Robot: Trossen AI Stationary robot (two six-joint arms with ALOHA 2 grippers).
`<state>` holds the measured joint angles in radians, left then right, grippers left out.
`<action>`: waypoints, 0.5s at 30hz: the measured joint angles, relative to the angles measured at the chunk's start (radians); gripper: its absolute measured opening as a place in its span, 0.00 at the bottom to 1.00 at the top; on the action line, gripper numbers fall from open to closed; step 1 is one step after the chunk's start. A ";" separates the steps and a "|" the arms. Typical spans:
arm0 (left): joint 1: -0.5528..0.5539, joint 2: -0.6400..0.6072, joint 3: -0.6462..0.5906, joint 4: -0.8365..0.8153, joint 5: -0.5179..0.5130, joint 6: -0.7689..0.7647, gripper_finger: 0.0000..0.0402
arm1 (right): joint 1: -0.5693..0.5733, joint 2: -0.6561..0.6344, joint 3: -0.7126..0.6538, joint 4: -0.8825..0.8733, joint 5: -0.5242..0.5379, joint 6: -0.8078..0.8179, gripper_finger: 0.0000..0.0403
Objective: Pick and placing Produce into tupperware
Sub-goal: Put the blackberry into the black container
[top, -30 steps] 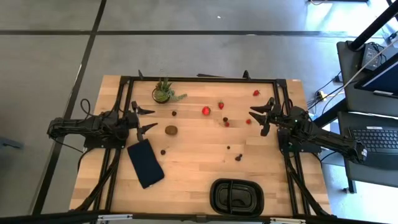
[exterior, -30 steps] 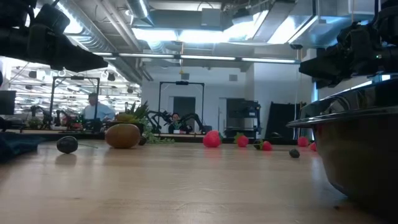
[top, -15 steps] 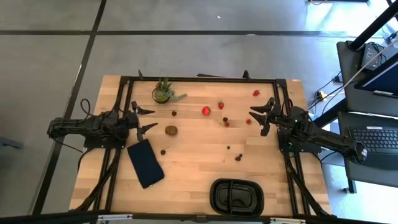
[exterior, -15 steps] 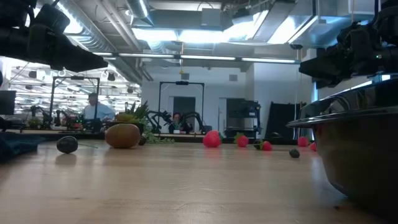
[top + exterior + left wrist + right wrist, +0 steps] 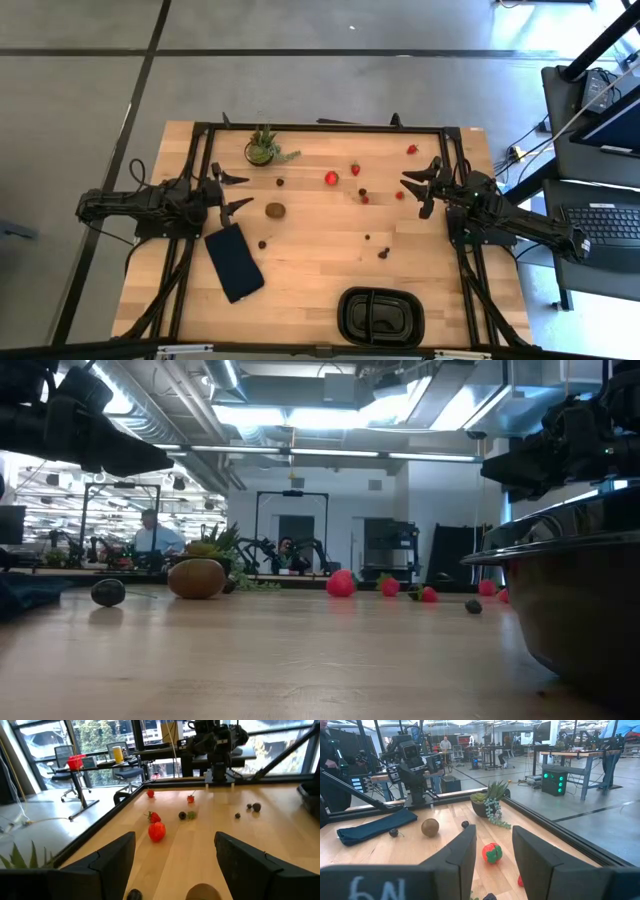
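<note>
Table (image 5: 320, 270): pale wood top with a black frame along its edges, filling the middle of the high view.
Plant (image 5: 262, 149): in a small pot, upper left of the table.
Kiwi (image 5: 275, 209): left of centre.
Slab (image 5: 234, 262): dark navy, flat, tilted, lower left.
Strawberries: a large one (image 5: 331, 178) upper centre, a smaller one (image 5: 355, 169) just right of it, another (image 5: 412, 149) near the upper right.
Dark berries: one (image 5: 262, 243) near the slab, one (image 5: 383, 253) right of centre.
Tray (image 5: 380, 316): black, with compartments, bottom edge, right of centre.
</note>
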<state>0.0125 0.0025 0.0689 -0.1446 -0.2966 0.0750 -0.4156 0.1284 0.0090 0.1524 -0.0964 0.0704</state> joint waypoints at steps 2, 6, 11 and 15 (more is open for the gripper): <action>0.000 0.000 0.000 0.000 0.000 -0.012 0.66 | 0.000 0.000 0.000 0.000 0.000 0.000 0.32; 0.000 0.000 0.000 0.000 0.000 -0.012 0.66 | 0.000 0.000 0.000 0.000 0.000 0.004 0.32; 0.000 0.000 0.000 0.002 -0.012 -0.016 0.66 | 0.000 0.000 0.000 0.000 -0.001 0.005 0.32; 0.000 0.000 0.000 0.003 -0.043 0.072 0.66 | 0.000 0.000 0.000 0.000 -0.001 0.005 0.32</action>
<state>0.0128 0.0025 0.0689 -0.1413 -0.3398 0.1472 -0.4156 0.1284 0.0090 0.1524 -0.0971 0.0755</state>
